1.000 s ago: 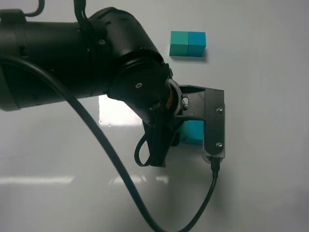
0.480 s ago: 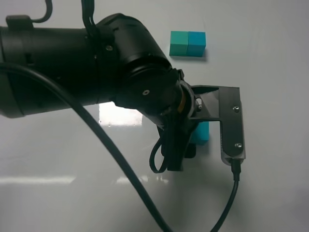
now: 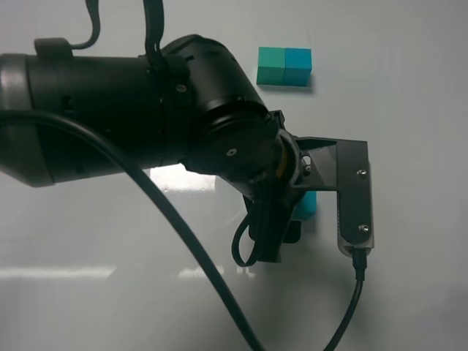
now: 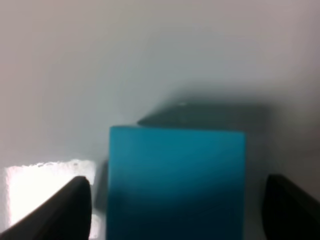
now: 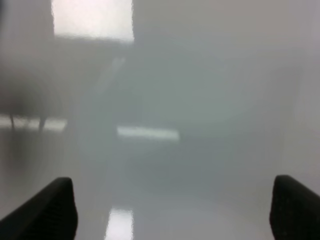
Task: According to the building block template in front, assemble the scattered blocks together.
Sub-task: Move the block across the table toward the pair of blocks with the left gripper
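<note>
Left claw [image 4: 175,210] stands released — jaws parted, a gap either side of the cyan-blue cube [image 4: 177,165] between them.

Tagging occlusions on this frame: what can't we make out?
- Exterior high: the left arm hides all but a corner of the blue block under the left gripper; the right gripper is out of frame.
- Left wrist: a dark blurred shape behind the blue block, green block or shadow unclear; fingers cut off by the frame edge.
- Right wrist: only blurred table.
</note>
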Controlling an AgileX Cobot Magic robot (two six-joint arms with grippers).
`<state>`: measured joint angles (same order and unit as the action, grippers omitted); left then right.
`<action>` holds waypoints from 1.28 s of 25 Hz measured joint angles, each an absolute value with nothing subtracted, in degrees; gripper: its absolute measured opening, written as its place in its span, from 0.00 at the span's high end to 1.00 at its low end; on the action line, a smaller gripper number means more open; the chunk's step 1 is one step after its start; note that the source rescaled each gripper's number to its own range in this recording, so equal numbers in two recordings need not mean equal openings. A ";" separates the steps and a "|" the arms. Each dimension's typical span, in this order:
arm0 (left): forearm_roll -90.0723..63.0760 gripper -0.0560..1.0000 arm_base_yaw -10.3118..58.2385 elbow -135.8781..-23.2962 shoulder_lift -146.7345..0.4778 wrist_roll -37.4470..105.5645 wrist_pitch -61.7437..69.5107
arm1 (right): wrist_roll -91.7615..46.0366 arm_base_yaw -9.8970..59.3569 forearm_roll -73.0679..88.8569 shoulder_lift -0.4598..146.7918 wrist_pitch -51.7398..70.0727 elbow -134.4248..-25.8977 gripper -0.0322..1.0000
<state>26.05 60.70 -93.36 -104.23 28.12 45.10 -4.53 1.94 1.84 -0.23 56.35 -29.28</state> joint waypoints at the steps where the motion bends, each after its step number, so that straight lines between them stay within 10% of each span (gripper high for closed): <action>1: 26.68 0.41 60.70 -93.36 -104.23 28.12 45.23 | -4.53 1.94 1.84 -0.23 56.35 -29.28 0.15; 5: 28.80 0.92 61.07 -93.36 -104.23 28.06 45.87 | -4.53 1.94 1.84 -0.23 56.35 -29.28 0.15; 32: 32.38 0.93 55.27 -93.30 -101.76 25.39 40.19 | -4.64 1.94 1.84 -0.23 56.35 -29.28 0.19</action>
<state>32.38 55.27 -93.30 -101.76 25.39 40.19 -4.64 1.94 1.84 -0.23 56.35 -29.28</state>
